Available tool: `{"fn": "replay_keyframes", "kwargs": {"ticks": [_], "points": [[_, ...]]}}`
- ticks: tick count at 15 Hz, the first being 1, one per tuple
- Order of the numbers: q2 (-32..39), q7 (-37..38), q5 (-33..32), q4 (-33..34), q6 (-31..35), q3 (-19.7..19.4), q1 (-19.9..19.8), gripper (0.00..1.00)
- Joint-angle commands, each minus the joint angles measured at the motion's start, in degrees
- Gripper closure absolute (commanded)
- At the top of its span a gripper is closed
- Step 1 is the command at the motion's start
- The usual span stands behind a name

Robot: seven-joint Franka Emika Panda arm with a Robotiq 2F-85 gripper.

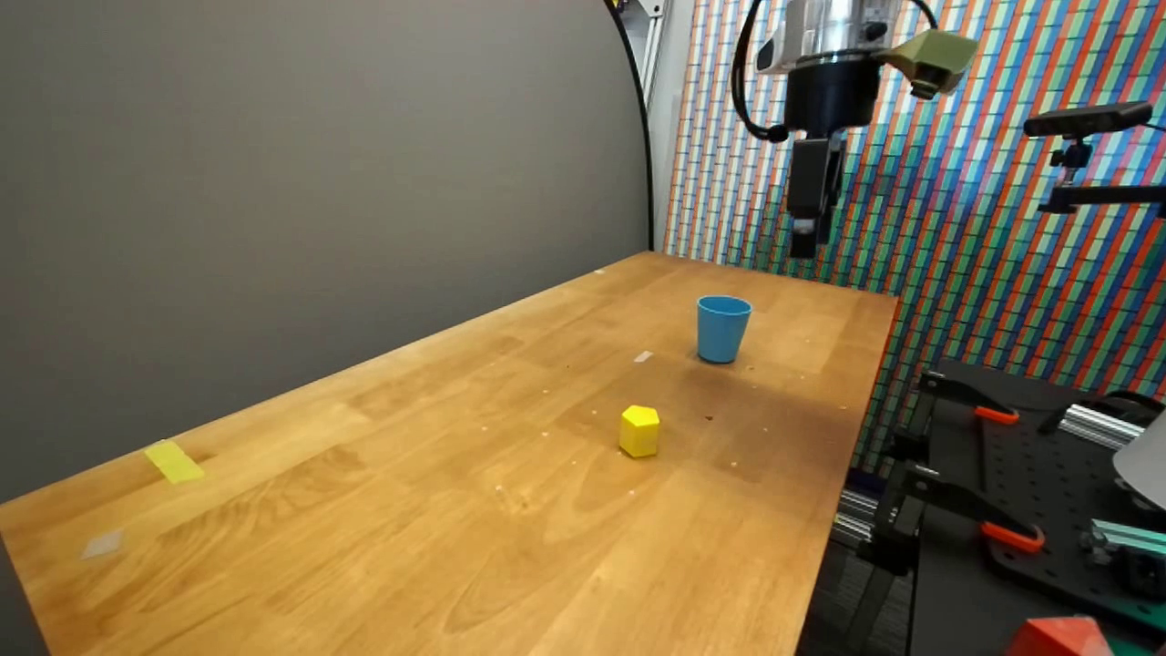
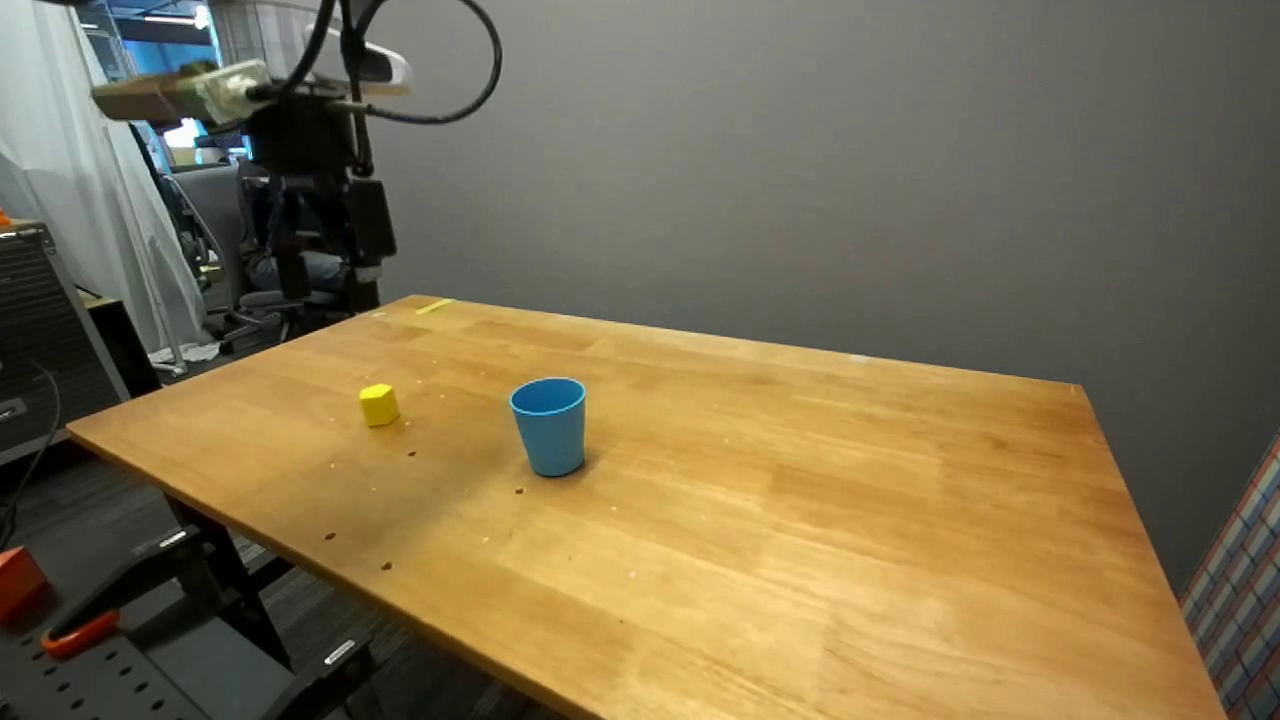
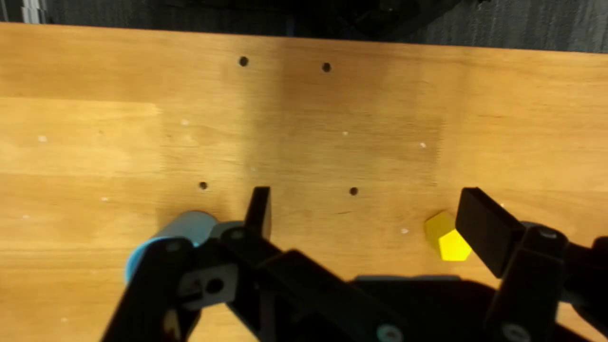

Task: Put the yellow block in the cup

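Note:
The yellow block (image 1: 639,433) stands upright on the wooden table (image 1: 410,510), apart from the cup. It also shows in an exterior view (image 2: 379,405). The blue cup (image 1: 721,333) stands upright on the table and shows in both exterior views (image 2: 553,438). No block shows in the cup's visible opening. My gripper (image 2: 328,288) is high above the table, open and empty. In the wrist view the open jaws (image 3: 365,191) show the block (image 3: 454,246) beside the right finger, far below and partly covered. The cup (image 3: 192,227) is at the left, mostly hidden behind the left finger linkage.
A flat yellow tape patch (image 1: 175,462) lies near the table's far edge. A grey screen (image 1: 319,182) stands along that edge. A black bench (image 1: 956,583) with clamps adjoins the near side, with a red object (image 1: 1061,636) on it. A camera (image 1: 1089,118) stands on a mount.

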Motion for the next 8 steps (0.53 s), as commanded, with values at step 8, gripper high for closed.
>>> {"fn": "replay_keyframes", "kwargs": {"ticks": [8], "points": [[29.0, 13.3, -10.9, 13.1, 18.2, 6.4, 6.2, 0.0]]}}
